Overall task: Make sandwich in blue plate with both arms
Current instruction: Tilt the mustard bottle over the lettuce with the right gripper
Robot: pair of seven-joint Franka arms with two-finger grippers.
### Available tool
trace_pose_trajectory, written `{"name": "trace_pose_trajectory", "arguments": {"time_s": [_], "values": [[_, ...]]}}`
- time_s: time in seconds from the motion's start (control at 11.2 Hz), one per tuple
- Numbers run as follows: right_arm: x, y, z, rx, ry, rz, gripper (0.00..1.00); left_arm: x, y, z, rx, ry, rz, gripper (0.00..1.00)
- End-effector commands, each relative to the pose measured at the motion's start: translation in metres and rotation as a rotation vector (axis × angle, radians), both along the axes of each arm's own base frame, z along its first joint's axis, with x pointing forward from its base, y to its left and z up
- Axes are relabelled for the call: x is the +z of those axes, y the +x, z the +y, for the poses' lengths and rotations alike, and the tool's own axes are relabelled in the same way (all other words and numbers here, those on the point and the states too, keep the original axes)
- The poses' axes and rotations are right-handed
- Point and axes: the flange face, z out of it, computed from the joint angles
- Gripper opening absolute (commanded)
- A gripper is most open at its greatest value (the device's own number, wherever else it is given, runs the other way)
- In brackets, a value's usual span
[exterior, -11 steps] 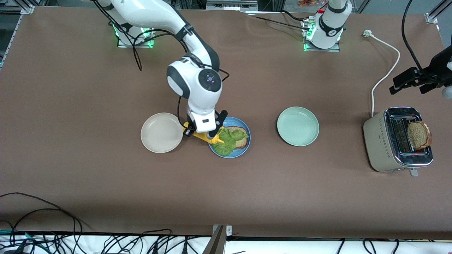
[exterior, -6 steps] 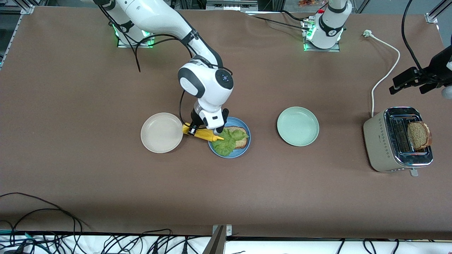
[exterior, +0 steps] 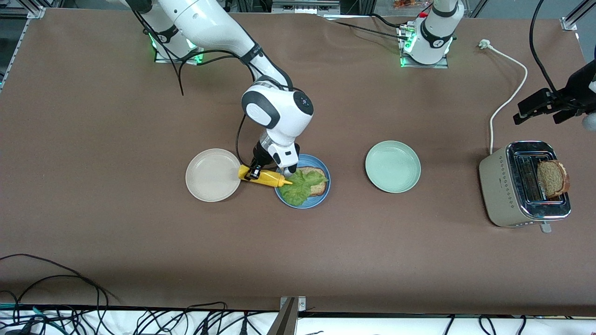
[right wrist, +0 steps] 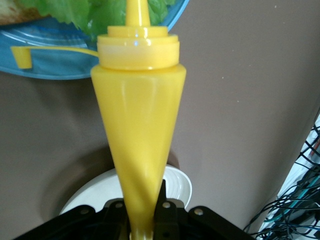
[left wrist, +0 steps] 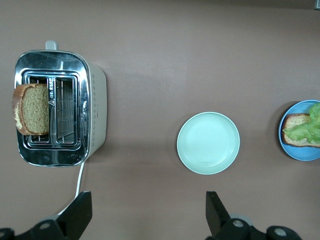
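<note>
Beige plate on worktop toward right arm's end. Right tool clenched on yellow squeeze bottle, bottle tipped nearly flat, nozzle over rim of blue plate. Blue plate holds bread slice with lettuce leaf on top. Pale green plate beside it, toward left arm's end. Toaster near that end, second bread slice standing up out of slot. Left tool hangs over worktop near toaster, fingers spread wide, holding nothing; arm waits.
</note>
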Motion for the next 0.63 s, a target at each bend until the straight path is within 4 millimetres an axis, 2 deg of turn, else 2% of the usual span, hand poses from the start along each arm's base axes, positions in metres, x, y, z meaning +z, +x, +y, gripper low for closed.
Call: {"name": "trace_pose_trajectory", "arguments": {"time_s": [0.0,0.18,0.54], "values": [[0.007,-0.004,-0.001,0.038,-0.027,-0.001,0.00,0.007,0.002,0.001,-0.022,-0.032,-0.014,1.00],[0.016,0.002,-0.004,0.033,-0.018,-0.006,0.00,0.007,0.003,0.000,-0.024,-0.032,-0.014,1.00],[0.019,0.008,-0.009,0.033,-0.008,0.001,0.00,0.006,0.003,-0.003,-0.030,-0.034,-0.012,1.00]]}}
